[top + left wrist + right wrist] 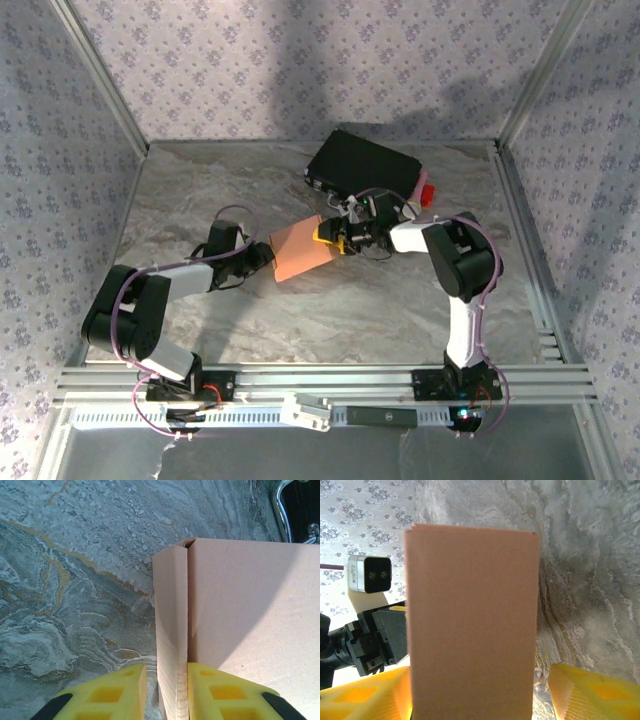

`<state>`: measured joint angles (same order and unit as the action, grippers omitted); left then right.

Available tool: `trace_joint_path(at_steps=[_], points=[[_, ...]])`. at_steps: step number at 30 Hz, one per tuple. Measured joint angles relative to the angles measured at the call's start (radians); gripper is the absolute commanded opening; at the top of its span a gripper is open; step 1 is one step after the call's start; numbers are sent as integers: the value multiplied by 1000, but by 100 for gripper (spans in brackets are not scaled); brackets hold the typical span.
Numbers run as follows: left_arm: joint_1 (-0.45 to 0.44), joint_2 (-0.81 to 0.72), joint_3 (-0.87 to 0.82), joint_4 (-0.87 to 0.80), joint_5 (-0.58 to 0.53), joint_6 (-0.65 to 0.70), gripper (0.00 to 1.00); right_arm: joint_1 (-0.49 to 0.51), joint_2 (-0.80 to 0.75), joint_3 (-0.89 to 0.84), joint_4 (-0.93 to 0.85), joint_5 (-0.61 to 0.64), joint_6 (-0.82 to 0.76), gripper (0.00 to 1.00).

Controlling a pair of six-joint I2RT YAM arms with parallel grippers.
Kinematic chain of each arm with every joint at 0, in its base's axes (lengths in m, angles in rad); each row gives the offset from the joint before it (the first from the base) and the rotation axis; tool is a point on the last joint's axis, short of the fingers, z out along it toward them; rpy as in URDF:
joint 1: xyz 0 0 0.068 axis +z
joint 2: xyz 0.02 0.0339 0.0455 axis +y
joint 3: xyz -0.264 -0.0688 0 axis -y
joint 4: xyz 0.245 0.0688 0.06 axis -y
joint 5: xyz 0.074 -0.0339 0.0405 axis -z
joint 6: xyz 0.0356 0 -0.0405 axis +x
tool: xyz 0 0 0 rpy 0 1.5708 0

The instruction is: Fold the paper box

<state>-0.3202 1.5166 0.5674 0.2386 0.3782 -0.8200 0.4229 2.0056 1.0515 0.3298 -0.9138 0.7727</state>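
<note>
Left claw seemingly pinches the paper box flap.

Lilac floral-papered walls around a grey marbled tabletop, aluminium rails in front

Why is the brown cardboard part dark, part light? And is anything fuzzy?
Left wrist view: a slanted shadow crosses the salmon-brown cardboard paper box. Right wrist view: the right gripper's yellow fingertips, close to the lens, look blurry. Top external view: big soft shadows darken the flowered back wallpaper.
</note>
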Motion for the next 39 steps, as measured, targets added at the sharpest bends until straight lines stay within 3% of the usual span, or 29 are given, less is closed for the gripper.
trace_joint_path(at_steps=[3,6,11,18,22,29,34,39], points=[[0,0,0,0,0,1,27,1,20,-1,53,-10,55,58],[0,-4,0,-2,0,11,36,1,27,-9,121,-14,124,48],[8,-38,-4,-19,0,27,49,0,27,-44,223,-10,235,43],[-45,-359,-19,-117,-69,135,57,-3,-5,-58,168,2,384,38],[-158,-485,14,-216,-146,312,63,-18,-12,-12,41,-23,460,40],[-528,-380,237,-426,-425,791,67,-63,-144,-78,-149,-33,549,37],[-623,-275,257,-467,-573,1061,70,-92,-229,-85,-290,-36,543,37],[-645,-181,263,-479,-678,1234,71,-104,-244,-84,-395,-37,520,36]])
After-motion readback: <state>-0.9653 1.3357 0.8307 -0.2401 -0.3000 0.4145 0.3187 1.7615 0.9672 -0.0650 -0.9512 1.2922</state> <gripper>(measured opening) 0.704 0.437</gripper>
